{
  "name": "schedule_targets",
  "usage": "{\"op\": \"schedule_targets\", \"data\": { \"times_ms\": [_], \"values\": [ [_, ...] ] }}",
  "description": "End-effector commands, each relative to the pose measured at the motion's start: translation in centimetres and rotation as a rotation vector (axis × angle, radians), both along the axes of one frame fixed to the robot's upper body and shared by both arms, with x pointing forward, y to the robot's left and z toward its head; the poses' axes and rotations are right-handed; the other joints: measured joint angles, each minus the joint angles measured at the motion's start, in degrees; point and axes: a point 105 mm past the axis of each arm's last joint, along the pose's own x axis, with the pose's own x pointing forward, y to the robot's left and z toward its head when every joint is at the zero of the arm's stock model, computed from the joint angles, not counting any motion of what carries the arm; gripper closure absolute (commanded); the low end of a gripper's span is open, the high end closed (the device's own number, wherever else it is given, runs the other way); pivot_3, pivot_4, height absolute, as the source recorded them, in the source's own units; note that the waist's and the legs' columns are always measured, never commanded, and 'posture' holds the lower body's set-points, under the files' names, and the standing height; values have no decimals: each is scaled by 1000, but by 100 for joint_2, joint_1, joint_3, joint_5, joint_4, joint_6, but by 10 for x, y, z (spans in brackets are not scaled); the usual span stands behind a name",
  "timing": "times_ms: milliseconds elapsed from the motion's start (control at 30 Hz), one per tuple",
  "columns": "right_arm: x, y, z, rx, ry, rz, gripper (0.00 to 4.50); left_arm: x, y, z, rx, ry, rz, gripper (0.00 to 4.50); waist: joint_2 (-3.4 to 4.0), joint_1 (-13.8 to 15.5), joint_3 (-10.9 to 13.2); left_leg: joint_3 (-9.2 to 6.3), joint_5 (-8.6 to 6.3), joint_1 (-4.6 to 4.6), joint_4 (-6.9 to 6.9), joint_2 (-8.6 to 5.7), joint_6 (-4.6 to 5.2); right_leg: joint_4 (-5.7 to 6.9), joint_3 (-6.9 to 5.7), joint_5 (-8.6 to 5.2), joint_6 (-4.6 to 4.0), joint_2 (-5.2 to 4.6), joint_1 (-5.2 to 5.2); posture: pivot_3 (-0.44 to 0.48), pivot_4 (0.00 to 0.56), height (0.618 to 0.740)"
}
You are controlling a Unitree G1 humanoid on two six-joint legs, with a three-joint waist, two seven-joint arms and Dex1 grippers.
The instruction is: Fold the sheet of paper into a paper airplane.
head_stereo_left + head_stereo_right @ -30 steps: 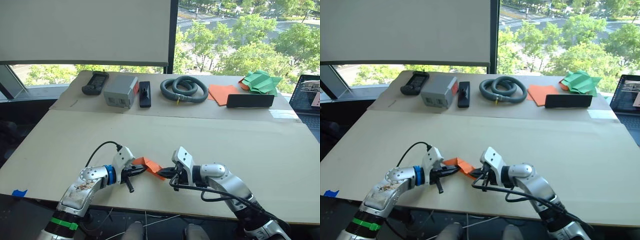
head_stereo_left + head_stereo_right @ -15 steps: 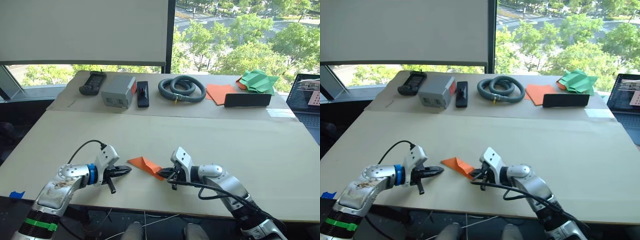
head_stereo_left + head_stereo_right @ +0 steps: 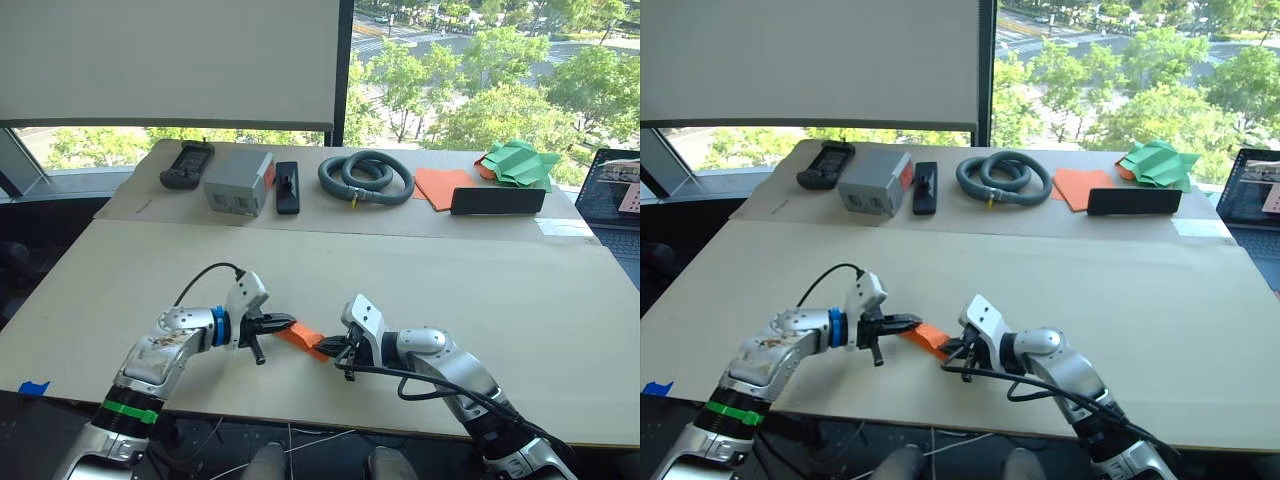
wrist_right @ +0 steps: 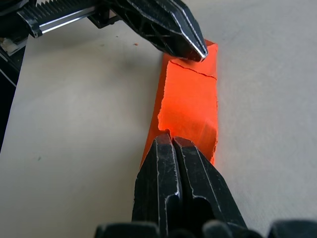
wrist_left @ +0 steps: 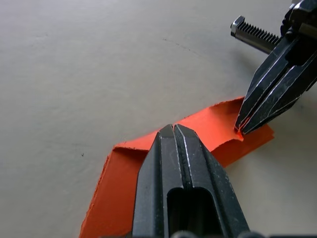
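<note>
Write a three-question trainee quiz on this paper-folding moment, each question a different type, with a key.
1. True or false: the left gripper and the right gripper are at opposite ends of the folded sheet of paper.
2. Which lies nearest the green paper shapes? A: grey hose; B: orange paper stack; C: grey box.
3. Fill in: both grippers' fingers are ____.

Key: 1 true. 2 B. 3 shut; the wrist views show each pair closed at the paper's edge, though an actual pinch cannot be confirmed.
</note>
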Motion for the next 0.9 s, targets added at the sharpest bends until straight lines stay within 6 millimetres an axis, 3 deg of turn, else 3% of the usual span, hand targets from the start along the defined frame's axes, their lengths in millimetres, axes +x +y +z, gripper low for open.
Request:
{"op": "schedule_targets", "data": {
  "times_ms": [33,100,367,433,533,567,767,900],
  "values": [
    [-1,0,-4,-29,-11,-6,4462,3,-1,3,5,-37,-14,4500,-2,15,1,0,0,-1,0,0,-1,-1,0,0,0,-1,0,0,150,702],
    [1,2,6,6,-30,-15,4462,2,-3,-1,11,-35,-21,4500,-2,15,1,1,-1,-3,0,0,-1,-2,-1,0,0,-5,0,0,150,702],
    [7,3,68,222,-41,-58,1853,0,-12,-5,7,-30,-45,4500,-3,48,17,0,1,-11,0,-2,1,-1,-1,1,2,-5,-2,0,150,702],
    [11,4,79,240,-49,-74,1853,-2,-13,-8,10,-23,-50,4500,-2,48,18,0,1,-10,0,-2,1,-1,-2,2,3,-5,-1,0,150,702],
    [18,8,77,197,-48,-108,1853,-4,-14,-13,23,-14,-56,4500,-2,50,18,0,0,-8,-1,-2,0,-1,-4,2,3,-5,0,0,150,702],
    [21,10,73,171,-49,-120,2495,-5,-14,-15,30,-13,-58,4500,-2,53,18,-1,0,-8,0,-2,0,-1,-4,1,2,-5,0,0,150,702],
    [28,19,44,-7,-86,-123,4487,-6,-16,-17,30,-12,-61,4500,-1,60,18,1,0,-10,0,-3,0,-3,-3,1,2,-5,0,0,150,702],
    [29,25,34,-56,-93,-107,4487,-6,-16,-18,34,-10,-63,4500,-1,51,18,0,1,-8,0,-3,1,-2,-3,2,3,-5,1,0,150,702]
  ]
}}
